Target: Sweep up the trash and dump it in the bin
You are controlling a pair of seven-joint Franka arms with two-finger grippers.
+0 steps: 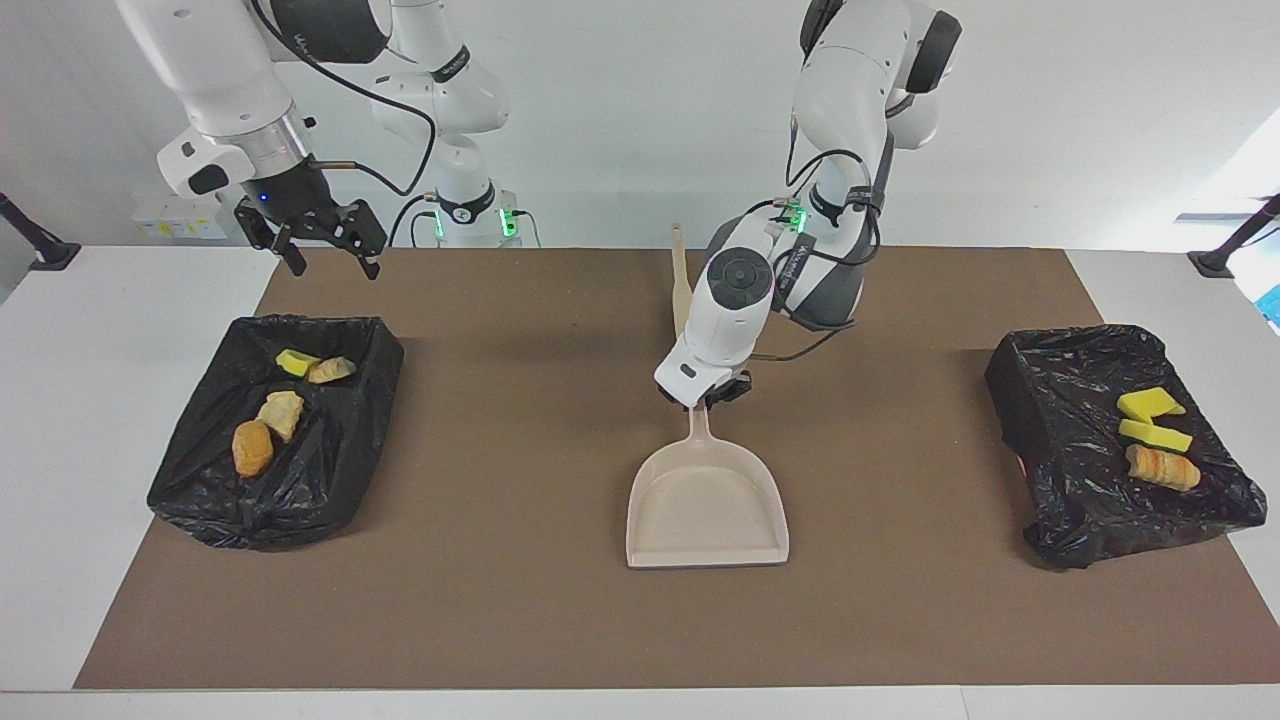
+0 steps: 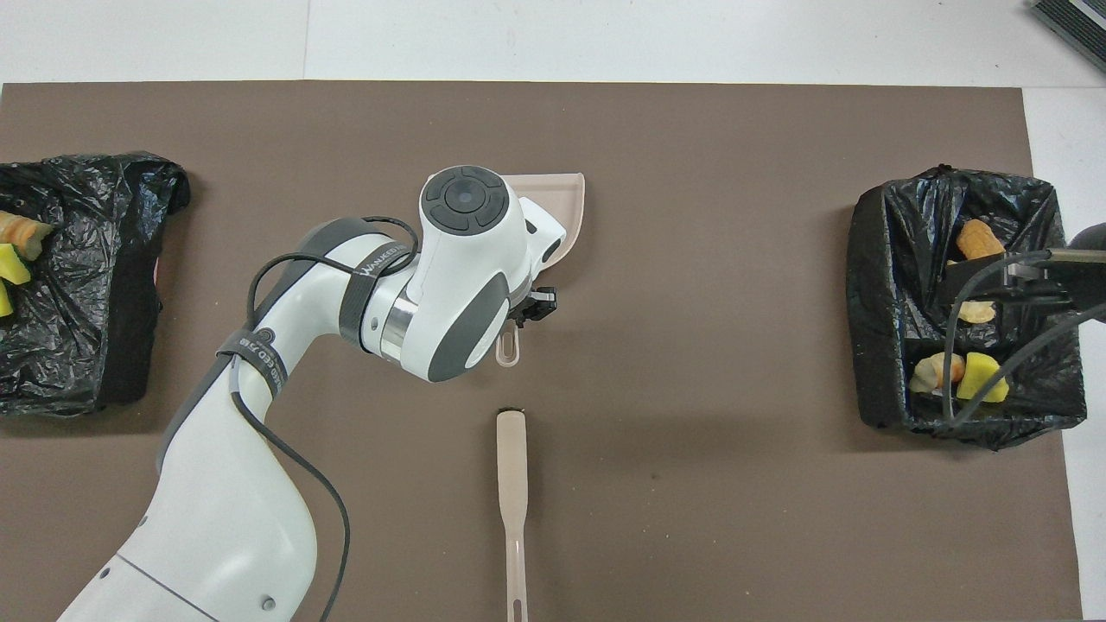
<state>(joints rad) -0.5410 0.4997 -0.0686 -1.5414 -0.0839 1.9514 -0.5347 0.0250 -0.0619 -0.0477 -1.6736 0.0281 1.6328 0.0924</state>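
All the trash lies in two black-lined bins. The bin [image 1: 190,490] at the right arm's end holds a yellow chunk [image 1: 292,362] and three tan-to-orange lumps [image 1: 252,447]; it also shows in the overhead view [image 2: 877,345]. The bin [image 1: 1060,530] at the left arm's end holds two yellow chunks [image 1: 1150,403] and a bread-like lump [image 1: 1163,467]. The beige dustpan [image 1: 706,505] rests flat mid-table and looks empty. My left gripper [image 1: 705,398] is down at its handle [image 2: 509,347]. My right gripper [image 1: 330,262] hangs open and empty over the first bin.
A beige brush handle [image 2: 511,484] lies on the brown mat [image 1: 500,560], nearer to the robots than the dustpan and in line with it. The left arm's wrist covers most of the dustpan in the overhead view.
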